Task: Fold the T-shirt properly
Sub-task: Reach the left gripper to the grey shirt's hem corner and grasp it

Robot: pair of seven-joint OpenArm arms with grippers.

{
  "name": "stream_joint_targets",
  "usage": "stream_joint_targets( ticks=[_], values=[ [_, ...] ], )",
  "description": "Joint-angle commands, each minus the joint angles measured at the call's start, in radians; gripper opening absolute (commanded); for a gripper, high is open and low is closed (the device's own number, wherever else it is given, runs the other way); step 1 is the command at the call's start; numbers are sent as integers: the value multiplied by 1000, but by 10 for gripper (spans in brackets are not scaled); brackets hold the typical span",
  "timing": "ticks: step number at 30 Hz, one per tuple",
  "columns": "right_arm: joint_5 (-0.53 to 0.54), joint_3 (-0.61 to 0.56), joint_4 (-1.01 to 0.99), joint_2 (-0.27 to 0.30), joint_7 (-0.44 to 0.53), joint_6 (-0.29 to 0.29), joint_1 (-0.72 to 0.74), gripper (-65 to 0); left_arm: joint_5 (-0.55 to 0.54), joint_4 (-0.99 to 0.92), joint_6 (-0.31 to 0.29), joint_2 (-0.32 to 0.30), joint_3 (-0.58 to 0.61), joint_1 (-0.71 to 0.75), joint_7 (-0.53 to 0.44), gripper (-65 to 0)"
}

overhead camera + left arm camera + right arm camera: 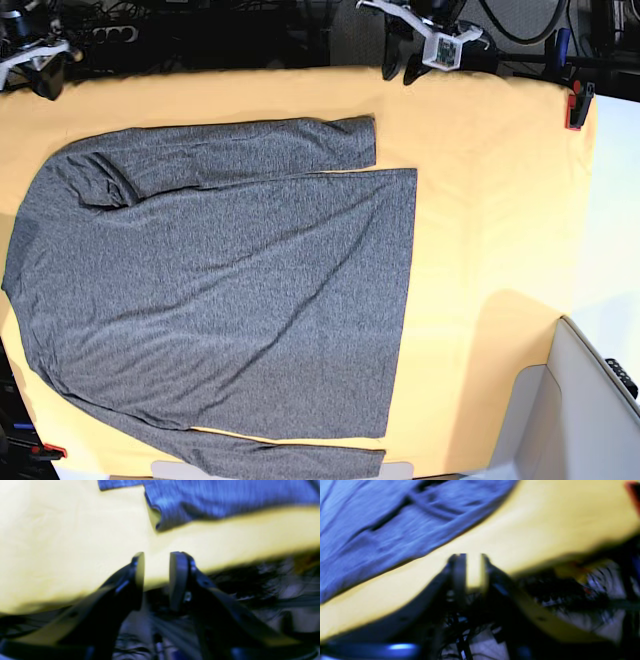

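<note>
The dark grey long-sleeved T-shirt (220, 290) lies spread flat on the yellow-orange cloth (490, 220), with one sleeve folded along its far edge and the other along the near edge. The far sleeve's cuff (160, 512) shows in the left wrist view, and the shirt body (382, 522) in the right wrist view. My left gripper (157, 562) is open and empty over the cloth's far edge, short of the cuff; it also shows in the base view (398, 68). My right gripper (473, 560) is slightly open and empty at the far left corner (45, 80).
Red clamps hold the cloth at the far right (576, 108) and the near left (50, 452). A pale grey box (585, 400) stands at the near right. Dark cables and gear (200, 30) lie behind the table's far edge.
</note>
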Motion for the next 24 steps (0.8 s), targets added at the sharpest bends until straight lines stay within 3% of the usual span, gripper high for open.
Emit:
stream_joint_targets(
  ticks=[1,3,8,12,15,18,24],
  values=[
    [32,64,15,7,-26,28,21,-448,-71,18,-8,-1,4,-3,33,-456],
    [56,179,12,-8,-135,74,71,-412,-173,19,-8,-11,5,-43,91,-450],
    [58,397,-15,-41,-376,173,238,-411,-491,19,-8,-74,5,-162,224,-448],
    [59,500,-158,-38,-503,185,373,-411,-782,13,-6,-115,-1,-281,333,-440],
    [52,503,-270,-1,-520,185,424,-410,-928,-4,-2,-123,-2,-365,399,-390],
    [32,503,-342,10,-520,185,465,-410,-997,-24,-2,-121,-2,-417,439,-354],
    [-45,503,-373,22,-519,180,528,-409,-1000,-90,1,-121,-4,-432,445,-354]
  ],
)
